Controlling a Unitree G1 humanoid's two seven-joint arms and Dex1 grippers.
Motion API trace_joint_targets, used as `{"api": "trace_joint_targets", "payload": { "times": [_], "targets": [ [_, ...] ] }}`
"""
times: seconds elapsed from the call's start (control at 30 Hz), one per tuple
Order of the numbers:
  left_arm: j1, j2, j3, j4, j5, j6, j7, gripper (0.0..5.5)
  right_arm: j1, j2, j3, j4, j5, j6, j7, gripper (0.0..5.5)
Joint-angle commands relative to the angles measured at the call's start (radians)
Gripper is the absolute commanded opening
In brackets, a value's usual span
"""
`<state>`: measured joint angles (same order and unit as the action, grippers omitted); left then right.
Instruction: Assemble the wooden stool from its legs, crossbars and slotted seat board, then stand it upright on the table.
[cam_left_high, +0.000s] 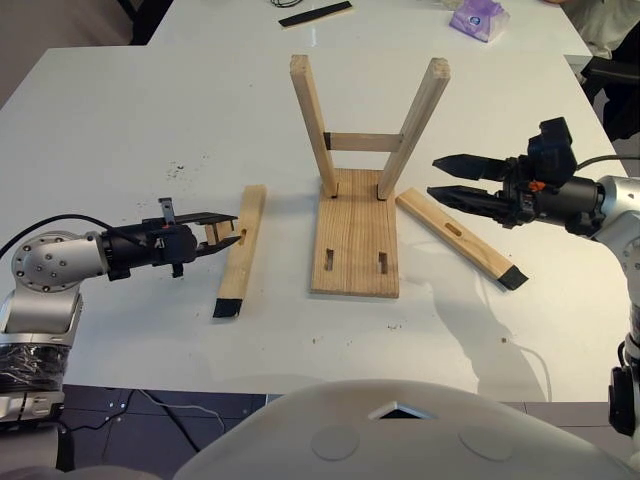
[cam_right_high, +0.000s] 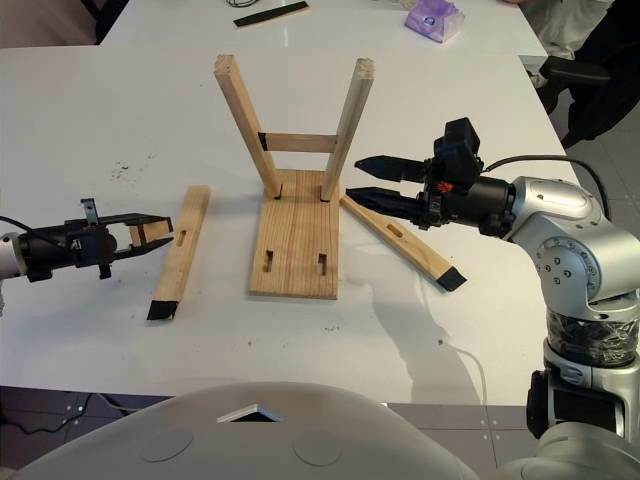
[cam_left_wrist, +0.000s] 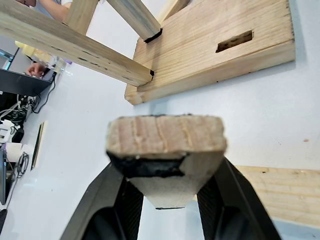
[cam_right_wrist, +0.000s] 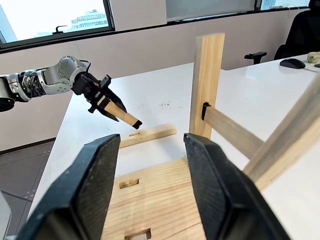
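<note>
Seat board (cam_left_high: 355, 245) lies flat on the desk (cam_left_high: 120, 150); two legs (cam_left_high: 311, 120) joined by a crossbar (cam_left_high: 365, 142) stand in its far slots. My left pincer (cam_left_high: 232, 230) is clamped on a short crossbar piece (cam_left_wrist: 165, 150). My right pincer (cam_left_high: 440, 177) is part open and empty, beside them.

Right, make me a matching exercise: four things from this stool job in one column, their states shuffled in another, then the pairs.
1. left gripper
2. right gripper
3. seat board
4. fitted crossbar

A. open, holding nothing
B. flat on the table
C. shut on a short wooden piece
D. joins two standing legs

Pairs: 1-C, 2-A, 3-B, 4-D.
</note>
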<state>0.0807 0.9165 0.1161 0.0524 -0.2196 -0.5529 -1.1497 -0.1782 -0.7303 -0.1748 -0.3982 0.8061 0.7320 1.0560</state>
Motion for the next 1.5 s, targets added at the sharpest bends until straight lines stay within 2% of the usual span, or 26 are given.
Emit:
{"api": "trace_joint_targets", "payload": {
  "times": [0.03, 0.53, 0.77, 0.9, 1.03, 1.2, 1.4, 1.5],
  "targets": [
    [0.013, -0.003, 0.002, -0.05, -0.047, 0.025, 0.002, 1.3, 0.019, -0.021, 0.007, -0.024, -0.016, -0.024, -0.001, 2.36],
    [0.122, -0.019, -0.025, -0.08, -0.038, 0.056, 0.008, 1.3, 0.001, -0.035, 0.055, -0.005, -0.043, -0.051, 0.01, 2.36],
    [0.176, -0.019, -0.043, -0.21, -0.135, 0.242, 0.026, 1.3, -0.016, -0.05, 0.062, 0.018, -0.057, -0.066, 0.032, 2.36],
    [0.188, 0.004, -0.044, -0.211, -0.144, 0.313, 0.003, 1.3, -0.01, -0.05, 0.073, 0.022, -0.078, -0.085, 0.035, 2.36],
    [0.155, 0.024, -0.08, -0.164, -0.112, 0.322, -0.031, 1.3, -0.015, -0.048, 0.086, 0.026, -0.095, -0.097, 0.037, 2.36],
    [0.019, 0.03, -0.149, -0.093, -0.076, 0.308, -0.084, 1.3, -0.029, -0.04, 0.118, 0.037, -0.122, -0.12, 0.038, 2.36],
    [-0.117, 0.042, -0.054, -0.072, -0.174, 0.39, -0.061, 1.3, 0.005, -0.038, 0.121, 0.02, -0.128, -0.138, 0.034, 2.36],
    [-0.1, 0.077, 0.019, -0.061, -0.177, 0.386, -0.085, 1.3, 0.042, -0.04, 0.107, 0.003, -0.128, -0.147, 0.022, 2.36]
  ]
}}
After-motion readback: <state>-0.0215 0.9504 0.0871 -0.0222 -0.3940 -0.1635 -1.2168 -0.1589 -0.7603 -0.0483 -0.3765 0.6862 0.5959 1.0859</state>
